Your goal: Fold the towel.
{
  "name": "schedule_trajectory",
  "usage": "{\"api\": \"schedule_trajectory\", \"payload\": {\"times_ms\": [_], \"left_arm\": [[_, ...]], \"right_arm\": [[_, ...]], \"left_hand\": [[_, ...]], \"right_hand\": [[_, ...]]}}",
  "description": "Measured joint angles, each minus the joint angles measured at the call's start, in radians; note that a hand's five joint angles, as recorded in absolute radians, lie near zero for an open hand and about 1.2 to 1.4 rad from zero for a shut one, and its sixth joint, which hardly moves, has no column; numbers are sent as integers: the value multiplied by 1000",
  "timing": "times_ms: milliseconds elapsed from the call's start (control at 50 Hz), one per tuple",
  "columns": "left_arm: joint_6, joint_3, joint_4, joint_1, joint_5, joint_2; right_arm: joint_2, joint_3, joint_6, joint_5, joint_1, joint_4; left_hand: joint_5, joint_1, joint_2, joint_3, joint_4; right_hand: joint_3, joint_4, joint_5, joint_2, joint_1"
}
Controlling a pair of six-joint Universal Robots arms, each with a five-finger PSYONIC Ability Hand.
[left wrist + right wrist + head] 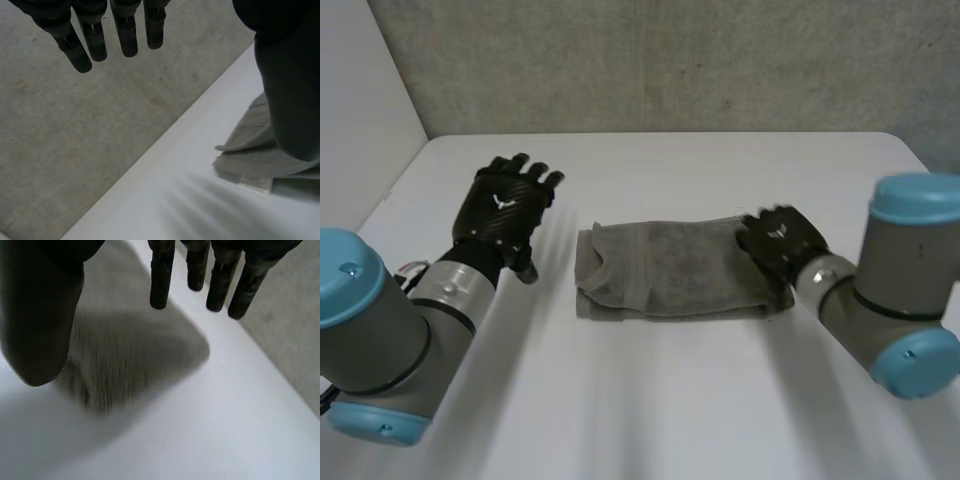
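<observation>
A grey towel point(670, 270) lies folded into a long band in the middle of the white table point(660, 400). My left hand point(505, 205) is open and held above the table, to the left of the towel and apart from it. In the left wrist view its fingers point(125, 35) are straight, and the towel's end point(250, 150) lies beyond the thumb. My right hand point(780, 240) hovers over the towel's right end. In the right wrist view its fingers point(220, 280) are straight and spread from the thumb, with a towel corner point(135, 355) lying loose under the palm.
A grey wall point(670, 60) stands behind the table's far edge, and a pale panel point(360, 100) rises at the left. Bare tabletop lies in front of the towel and on both sides of it.
</observation>
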Motion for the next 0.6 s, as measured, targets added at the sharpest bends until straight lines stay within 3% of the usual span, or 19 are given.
{"api": "schedule_trajectory", "payload": {"times_ms": [80,120,200,380,500,600], "left_arm": [[0,-5,0,-13,-1,-5],[0,-7,0,-17,-1,-7],[0,-8,0,-16,-1,-9],[0,-1,0,-9,-3,3],[1,20,0,-3,-8,10],[-2,39,0,3,-28,12]], "right_arm": [[30,62,-40,-9,-49,-62],[60,81,-60,-12,-72,-100],[89,83,-73,-13,-88,-133],[46,-33,-63,-6,-59,-129],[44,-206,-62,-6,100,-88],[126,-373,-73,-28,263,-27]], "left_hand": [[0,0,0,0,0],[0,0,0,0,0],[0,0,0,0,0],[0,0,0,0,0],[-1,0,0,0,0],[-4,0,-6,-1,0]], "right_hand": [[261,244,255,258,265],[625,609,620,635,630],[1033,1014,1010,1038,873],[1086,1073,1050,1082,870],[1087,1073,1062,1082,870],[1087,1073,1062,1082,870]]}}
